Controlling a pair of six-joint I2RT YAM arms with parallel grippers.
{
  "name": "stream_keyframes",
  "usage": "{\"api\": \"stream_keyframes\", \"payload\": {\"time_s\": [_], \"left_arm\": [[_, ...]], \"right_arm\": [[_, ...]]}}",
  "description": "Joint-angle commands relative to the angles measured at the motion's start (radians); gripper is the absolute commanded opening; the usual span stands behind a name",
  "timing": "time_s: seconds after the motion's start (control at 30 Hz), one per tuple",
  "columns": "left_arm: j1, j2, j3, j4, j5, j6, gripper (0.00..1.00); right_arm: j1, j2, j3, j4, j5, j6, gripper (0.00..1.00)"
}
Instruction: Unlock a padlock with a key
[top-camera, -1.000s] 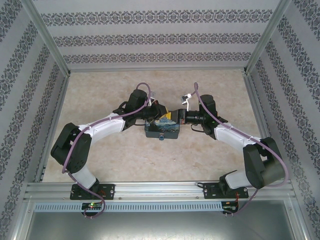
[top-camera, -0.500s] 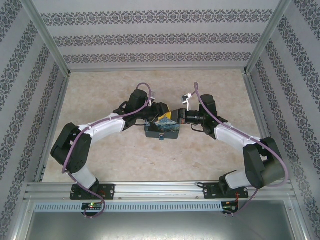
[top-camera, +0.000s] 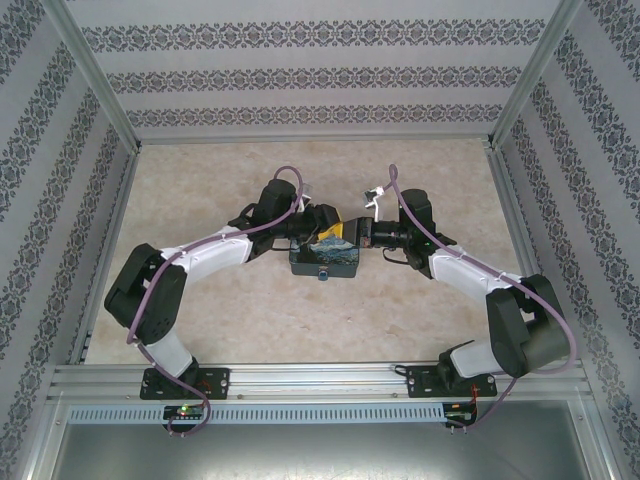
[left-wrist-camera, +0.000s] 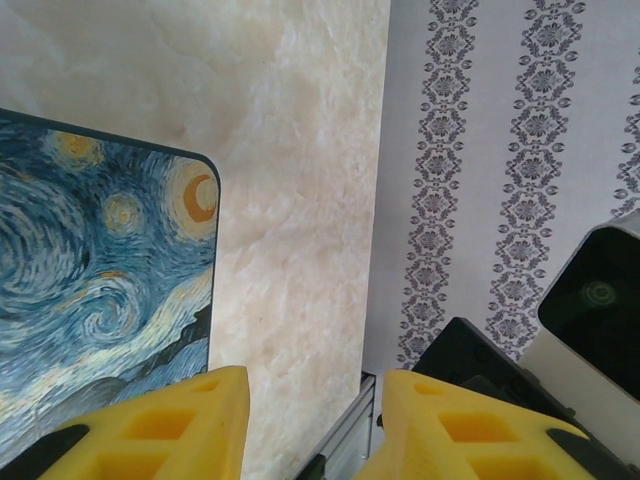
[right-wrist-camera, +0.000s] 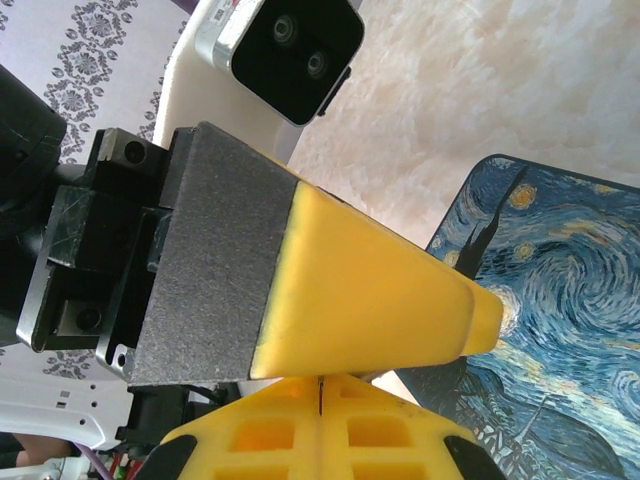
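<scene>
Where the box (top-camera: 325, 256) sat: flat on the tabletop (top-camera: 200, 200), roughly midway between your two arms, painted face up, with its long axis running left to right across the top view.
Where the padlock (top-camera: 323, 275) was: a small blue spot at the middle of the box's near side, the side facing the arm bases. It looked hung on that face, though it was too small to be sure.
State of the left end effector (left-wrist-camera: 315, 420): fingers apart with nothing between them. In the left wrist view, the box's painted corner lay just beside one finger, outside the gap.
State of the right end effector (right-wrist-camera: 320, 425): fingers pressed together with only a thin seam between them, and nothing visibly held. In the right wrist view, the left arm's yellow finger (right-wrist-camera: 380, 300) crossed close in front, and the painted face lay off to the side.
Relation that mattered: you had both end effectors meeting over the box's far edge, while the padlock hung on the opposite long side. From either one, the padlock lay back toward the bases, across the box's short width.
Nearer arm: neither clearly, since the padlock sat near the centre of that side. The left was the readier, being spread already.
Likely next call: one arm would have had to come round to the near side and approach the padlock head-on, while the other steadied the box.
</scene>
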Motion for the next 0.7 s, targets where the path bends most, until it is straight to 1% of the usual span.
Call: {"api": "stream_keyframes", "payload": {"time_s": [0.0,0.23,0.33,0.53,0.67], "left_arm": [[-0.02,0.014,0.005,0.085,0.041,-0.052,0.39],[-0.022,0.014,0.0,0.106,0.05,-0.085,0.34],[-0.022,0.015,-0.004,0.108,0.051,-0.091,0.31],[-0.023,0.016,-0.014,0.114,0.045,-0.098,0.15],[-0.023,0.016,-0.018,0.116,0.042,-0.097,0.0]], "right_arm": [[-0.005,-0.012,0.012,0.031,0.003,-0.012,0.0],[-0.006,-0.011,0.011,0.032,0.003,-0.015,0.0],[-0.006,-0.011,0.01,0.032,0.003,-0.015,0.0],[-0.008,-0.017,0.007,0.031,0.005,-0.016,0.0],[-0.012,-0.024,0.002,0.032,0.005,-0.017,0.0]]}}
